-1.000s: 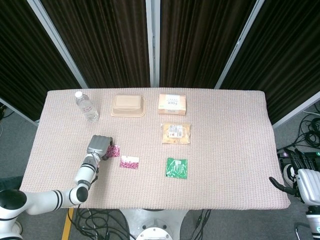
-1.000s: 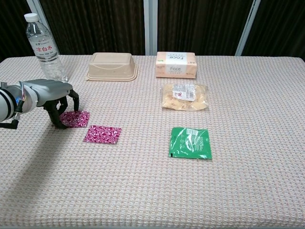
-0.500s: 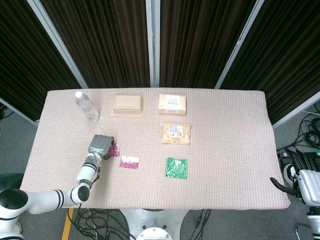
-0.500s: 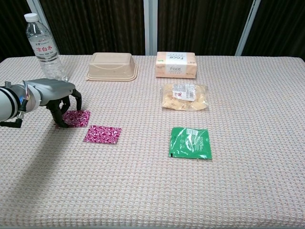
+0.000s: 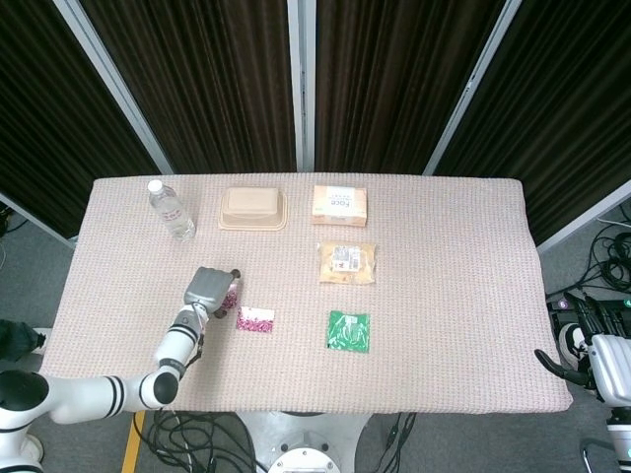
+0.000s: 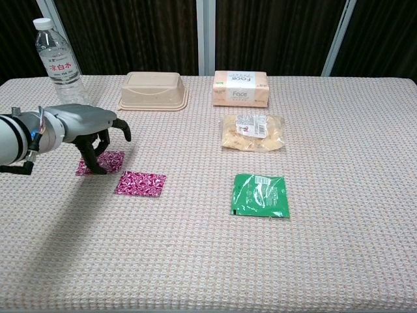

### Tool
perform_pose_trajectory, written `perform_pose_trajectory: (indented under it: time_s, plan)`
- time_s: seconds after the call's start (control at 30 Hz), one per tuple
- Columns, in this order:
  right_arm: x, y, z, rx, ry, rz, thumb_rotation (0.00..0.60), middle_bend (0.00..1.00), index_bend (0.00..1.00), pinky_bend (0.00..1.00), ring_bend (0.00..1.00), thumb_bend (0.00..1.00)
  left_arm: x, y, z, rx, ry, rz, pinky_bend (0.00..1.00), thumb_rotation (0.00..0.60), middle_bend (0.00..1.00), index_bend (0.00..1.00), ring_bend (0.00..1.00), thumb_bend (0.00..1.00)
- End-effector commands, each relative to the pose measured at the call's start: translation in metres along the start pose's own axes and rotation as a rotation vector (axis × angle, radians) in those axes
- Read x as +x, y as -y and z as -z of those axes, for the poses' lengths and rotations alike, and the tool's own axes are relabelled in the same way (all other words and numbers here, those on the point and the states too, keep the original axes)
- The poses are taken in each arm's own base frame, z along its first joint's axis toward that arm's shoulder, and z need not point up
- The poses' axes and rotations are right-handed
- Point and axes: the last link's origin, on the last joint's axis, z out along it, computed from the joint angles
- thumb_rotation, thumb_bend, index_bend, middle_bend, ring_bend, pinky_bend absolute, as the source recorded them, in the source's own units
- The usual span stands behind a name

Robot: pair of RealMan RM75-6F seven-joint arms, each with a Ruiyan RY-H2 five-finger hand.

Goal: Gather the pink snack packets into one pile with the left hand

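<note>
Two flat pink patterned foil snack packets on the woven beige tablecloth (image 6: 339,195), lying near one another but not yet stacked: the far packet (image 6: 109,161) partly under the grey left hand (image 6: 91,130), the near packet (image 6: 140,183) just beside it toward the table's middle, untouched. In the head view the same pair at the hand's right edge (image 5: 231,296) and just beyond (image 5: 254,318).

Left hand (image 5: 209,287) arched over the far packet, fingers spread and curved down, a dark fingertip (image 6: 98,168) just over the middle of the packet's near edge. Nothing lifted or pinched, as far as can be told; more a hover than a grasp. Right hand (image 5: 603,357) parked off the table's right edge, seen only in part; whether its fingers are spread or curled, impossible to tell.

Step in hand, by judgement: leaving the far packet where it lies and moving over to its neighbour. Next move calls for firm downward pressure or a clean pinch on thin foil, then a short sideways carry until one packet overlaps the other, without nudging the far one away. Well apart and of no concern: clear plastic water bottle (image 6: 61,62), green packet (image 6: 260,195).
</note>
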Motion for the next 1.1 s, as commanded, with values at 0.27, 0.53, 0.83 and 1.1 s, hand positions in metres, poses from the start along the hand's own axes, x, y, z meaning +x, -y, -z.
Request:
perform_pose_trajectory:
  time_s: [0.27, 0.53, 0.83, 1.1]
  plan:
    - [0.0, -0.002, 0.0, -0.007, 0.002, -0.001, 0.088, 0.11, 0.05, 0.08, 0.0, 0.09, 0.0, -0.041, 0.016, -0.109, 0.016, -0.026, 0.87, 0.6, 0.83, 0.35, 0.86, 0.25]
    - [-0.002, -0.004, -0.001, -0.01, 0.007, -0.004, 0.087, 0.11, 0.05, 0.08, 0.0, 0.09, -0.012, -0.049, 0.015, -0.091, 0.05, -0.022, 0.87, 0.6, 0.83, 0.37, 0.86, 0.25]
    - [-0.002, -0.004, -0.001, -0.009, 0.008, -0.004, 0.085, 0.11, 0.05, 0.08, 0.0, 0.09, -0.017, -0.053, 0.013, -0.076, 0.05, -0.01, 0.87, 0.6, 0.83, 0.4, 0.86, 0.25]
    - [-0.001, -0.005, 0.0, -0.014, 0.008, -0.003, 0.09, 0.11, 0.05, 0.08, 0.0, 0.09, -0.02, -0.052, 0.011, -0.067, 0.054, -0.018, 0.87, 0.6, 0.83, 0.4, 0.86, 0.25]
